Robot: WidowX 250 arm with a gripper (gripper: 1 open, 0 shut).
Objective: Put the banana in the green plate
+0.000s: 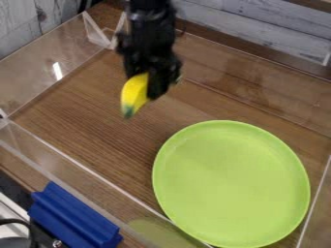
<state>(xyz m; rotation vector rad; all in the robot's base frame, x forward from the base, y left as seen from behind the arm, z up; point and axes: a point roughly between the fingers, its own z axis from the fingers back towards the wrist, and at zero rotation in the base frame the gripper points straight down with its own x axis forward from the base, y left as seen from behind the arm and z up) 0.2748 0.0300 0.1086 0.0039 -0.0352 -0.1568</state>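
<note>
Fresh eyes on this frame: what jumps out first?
The large round lime-green plastic plate fills the lower right of the wooden table, bare of any object. Up and left of it, the black tool hangs above the tabletop, shut on a small yellow toy banana that is clear of the wood and not yet over the plate. A blue object sits at the bottom left edge.

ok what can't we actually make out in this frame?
- Gripper fingertips: the banana covers them and the image is soft, so where they touch it is unclear.
- Arm above the gripper: cut off by the top edge.
- Blue object: cut off by the bottom edge, so what it is stays unknown.
- Green plate: fully visible, holds nothing.
</note>
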